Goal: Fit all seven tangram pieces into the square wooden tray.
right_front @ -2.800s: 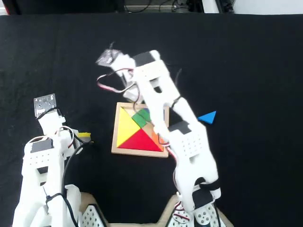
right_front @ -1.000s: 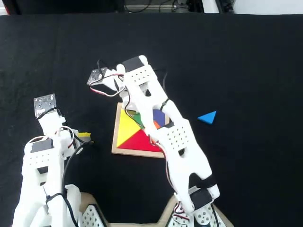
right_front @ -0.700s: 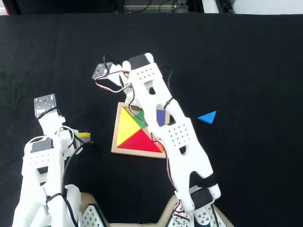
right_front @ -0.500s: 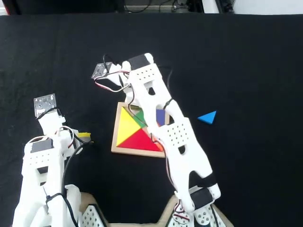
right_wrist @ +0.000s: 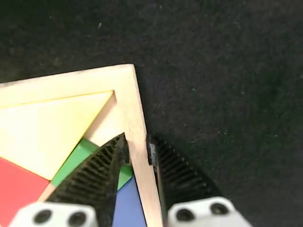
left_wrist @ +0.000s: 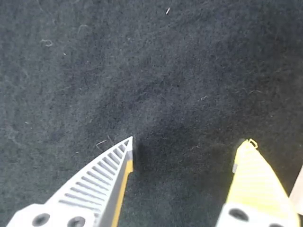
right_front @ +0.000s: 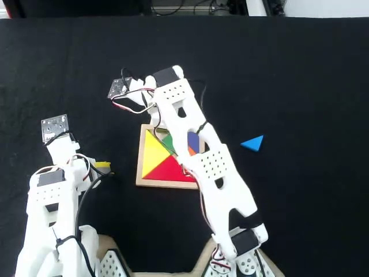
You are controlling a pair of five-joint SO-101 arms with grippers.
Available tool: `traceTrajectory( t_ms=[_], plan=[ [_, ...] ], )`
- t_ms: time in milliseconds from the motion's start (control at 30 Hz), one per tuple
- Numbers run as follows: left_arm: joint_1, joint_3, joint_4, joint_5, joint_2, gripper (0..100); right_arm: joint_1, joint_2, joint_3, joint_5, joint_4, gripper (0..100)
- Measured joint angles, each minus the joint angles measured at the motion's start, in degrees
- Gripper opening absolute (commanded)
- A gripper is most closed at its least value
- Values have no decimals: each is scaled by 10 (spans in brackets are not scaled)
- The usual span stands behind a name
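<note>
The square wooden tray (right_front: 139, 168) lies mid-table and holds a yellow triangle (right_front: 151, 154), a red triangle (right_front: 170, 171), and green, blue and orange pieces. A small blue triangle (right_front: 252, 143) lies loose on the cloth to the tray's right. My right arm stretches over the tray, with its gripper (right_front: 157, 122) at the far rim near the left corner. In the right wrist view this gripper (right_wrist: 137, 139) straddles the tray rim (right_wrist: 130, 85), one finger inside over the green piece (right_wrist: 78, 158), the other outside, pinching the rim. My left gripper (left_wrist: 187, 144) hangs open over bare cloth.
Black cloth covers the whole table. The left arm (right_front: 55, 190) stands at the near left, apart from the tray. Wide bare cloth lies beyond the tray and around the loose blue triangle.
The right arm swung left over the tray's far rim, back a little, then left again. The tray looks shifted slightly left. The left arm has kept still.
</note>
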Motion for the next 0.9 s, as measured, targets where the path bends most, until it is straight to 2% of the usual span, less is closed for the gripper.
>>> traceTrajectory(
  t_ms=[300,467,567,733,900],
  plan=[
    [0,0,0,0,0,332,-11,10,-88,0,19,34],
    [0,0,0,0,0,332,-11,10,-98,-41,20,228],
    [0,0,0,0,0,332,-11,10,-98,-48,20,302],
    [0,0,0,0,0,332,-11,10,-98,-48,21,284],
    [0,0,0,0,0,332,-11,5,-105,-52,21,211]
  ],
)
